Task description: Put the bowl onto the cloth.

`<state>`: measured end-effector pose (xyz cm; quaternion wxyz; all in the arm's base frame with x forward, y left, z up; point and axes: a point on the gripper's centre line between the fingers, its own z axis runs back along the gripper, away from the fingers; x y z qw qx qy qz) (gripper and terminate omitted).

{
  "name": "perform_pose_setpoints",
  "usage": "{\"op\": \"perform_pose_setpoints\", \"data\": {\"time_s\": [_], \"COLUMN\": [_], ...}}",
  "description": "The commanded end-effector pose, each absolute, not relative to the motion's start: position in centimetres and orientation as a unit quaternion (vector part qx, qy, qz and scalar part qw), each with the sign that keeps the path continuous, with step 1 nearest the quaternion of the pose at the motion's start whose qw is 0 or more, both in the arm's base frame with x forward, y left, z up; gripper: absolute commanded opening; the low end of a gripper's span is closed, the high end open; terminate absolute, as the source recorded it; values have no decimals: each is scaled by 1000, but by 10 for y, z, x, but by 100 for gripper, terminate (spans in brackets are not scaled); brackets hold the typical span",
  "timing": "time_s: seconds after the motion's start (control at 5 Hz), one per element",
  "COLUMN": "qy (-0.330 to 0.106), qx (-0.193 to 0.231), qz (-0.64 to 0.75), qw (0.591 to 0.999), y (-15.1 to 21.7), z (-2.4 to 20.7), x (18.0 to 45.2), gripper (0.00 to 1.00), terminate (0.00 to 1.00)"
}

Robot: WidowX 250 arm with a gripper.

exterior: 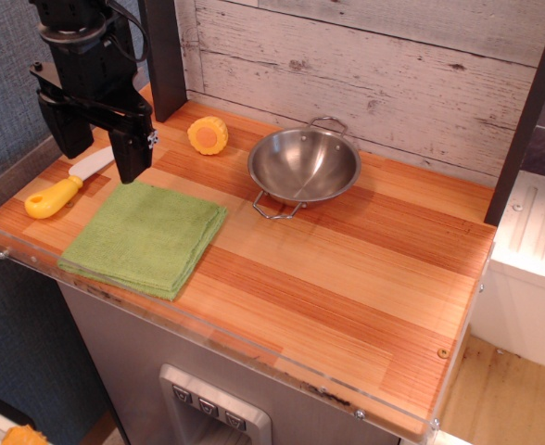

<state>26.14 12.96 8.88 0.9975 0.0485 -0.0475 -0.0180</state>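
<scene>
While pincer (101, 148) hangs apart, bowl (304, 165) sits well right

A yellow-handled knife (64, 185) and corn piece (208, 135) lie on the wooden counter (347, 278).

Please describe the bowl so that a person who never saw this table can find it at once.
On the wooden counter, look toward the back, near the whitewashed plank wall. The bowl sits there, right of the round yellow piece. It is the only shiny metal thing, with two thin wire loop handles.
</scene>
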Motion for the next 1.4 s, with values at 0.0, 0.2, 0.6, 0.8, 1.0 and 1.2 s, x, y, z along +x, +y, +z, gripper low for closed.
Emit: {"op": "perform_pose_setpoints", "data": {"time_s": [0.0, 0.2, 0.6, 0.8, 1.0, 1.2], "qy": [-47, -57, -81, -82, -81, -101], "qx": [48, 72, 59, 46, 38, 39], "qz": [-18, -15, 15, 44, 57, 83], "qw": [998, 996, 995, 995, 994, 991], "y": [130, 121, 103, 95, 81, 68], "z": [89, 90, 102, 95, 84, 72], "x": [261, 276, 320, 343, 359, 365], "gripper": [100, 100, 100, 100, 100, 100], "terminate": [0, 0, 0, 0, 0, 0]}}
